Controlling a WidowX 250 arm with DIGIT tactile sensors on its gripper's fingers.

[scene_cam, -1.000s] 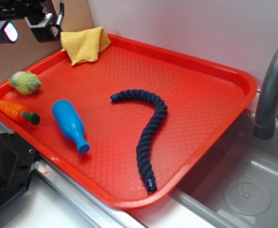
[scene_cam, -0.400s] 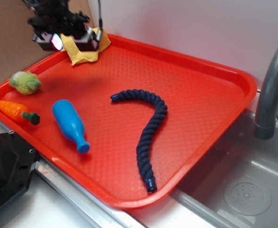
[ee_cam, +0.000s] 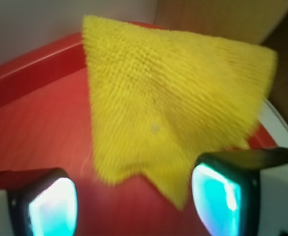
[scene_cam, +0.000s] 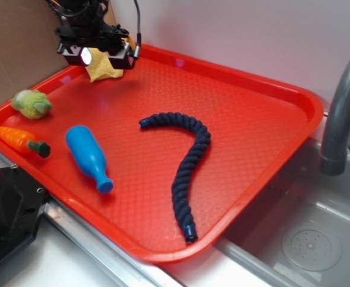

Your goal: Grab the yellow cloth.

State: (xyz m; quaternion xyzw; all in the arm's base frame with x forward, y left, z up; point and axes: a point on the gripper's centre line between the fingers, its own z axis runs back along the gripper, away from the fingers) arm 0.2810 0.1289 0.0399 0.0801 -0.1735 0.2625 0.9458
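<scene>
The yellow cloth [scene_cam: 105, 67] lies in the far left corner of the red tray [scene_cam: 258, 119], draped partly up against the tray's raised rim, and in the exterior view most of it is hidden behind the robot's black wrist. The pincer [scene_cam: 101, 55] hangs directly over that corner, close above the cloth. In the wrist view its two fingers [ee_cam: 230, 189] stand wide apart at the bottom of the frame, one at each side, and nothing is held between them; the yellow cloth [ee_cam: 168, 103] fills the middle of that view, its fuzzy terry weave plain to see, with one ragged corner reaching down into the gap between the fingers. Whether the fingertips touch the cloth or the tray cannot be told. Elsewhere on the tray, a pale green fuzzy ball [scene_cam: 32, 103] sits near the left rim, and just nearer than it a toy carrot [scene_cam: 21, 140] lies along the left edge with its dark green stem pointing right. A blue bottle [scene_cam: 88, 156] lies on its side to the right of the carrot, its neck pointing toward the near edge. A dark navy twisted rope [scene_cam: 184, 164] curves across the middle of the tray, well apart from the cloth. To the right of the tray is a steel sink [scene_cam: 318, 239] with a grey faucet [scene_cam: 342, 107] rising beside it.
</scene>
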